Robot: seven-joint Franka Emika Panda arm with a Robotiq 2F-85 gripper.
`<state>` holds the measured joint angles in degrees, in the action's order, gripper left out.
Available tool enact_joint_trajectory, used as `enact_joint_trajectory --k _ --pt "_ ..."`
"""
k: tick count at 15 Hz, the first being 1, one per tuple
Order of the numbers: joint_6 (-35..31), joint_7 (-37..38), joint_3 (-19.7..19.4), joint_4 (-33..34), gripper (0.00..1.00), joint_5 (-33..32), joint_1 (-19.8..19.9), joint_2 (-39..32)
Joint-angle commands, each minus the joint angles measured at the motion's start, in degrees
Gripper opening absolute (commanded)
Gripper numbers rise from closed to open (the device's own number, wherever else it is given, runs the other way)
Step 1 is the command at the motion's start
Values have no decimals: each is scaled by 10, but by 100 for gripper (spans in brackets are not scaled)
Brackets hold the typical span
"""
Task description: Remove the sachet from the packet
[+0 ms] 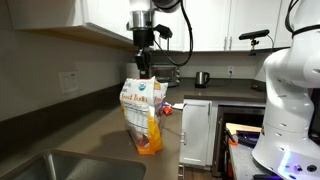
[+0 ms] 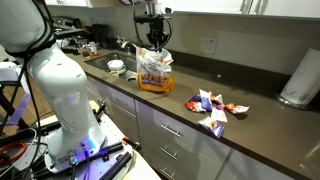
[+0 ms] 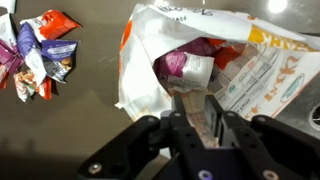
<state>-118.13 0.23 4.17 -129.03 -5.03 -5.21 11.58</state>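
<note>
wrist view, gripper [image 3: 200,105] dipped into open packet [image 3: 270,80], cannot tell if clenched, loose sachets [image 3: 40,50] on counter [image 3: 100,120]

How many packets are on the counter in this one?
1. The packet stands upright on the counter, the hand at its open mouth; loose sachets lie heaped beside it. No other packet shows.
</note>
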Motion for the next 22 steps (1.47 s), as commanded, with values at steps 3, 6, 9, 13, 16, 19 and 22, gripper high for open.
enact_joint_trajectory --k 3,6,9,13,16,19,22 --pt "-55 -4 1 -60 73 31 -1 -68" --pt "-118 -21 3 -97 92 60 -4 -115" --pt "-155 -18 10 -115 100 75 -5 -165" --pt "-161 0 15 -119 100 60 -8 -232" --pt "-161 14 12 -117 100 44 -13 -274" --pt "-162 15 9 -110 74 45 -12 -289" --pt "-142 27 5 -100 55 40 -13 -259"
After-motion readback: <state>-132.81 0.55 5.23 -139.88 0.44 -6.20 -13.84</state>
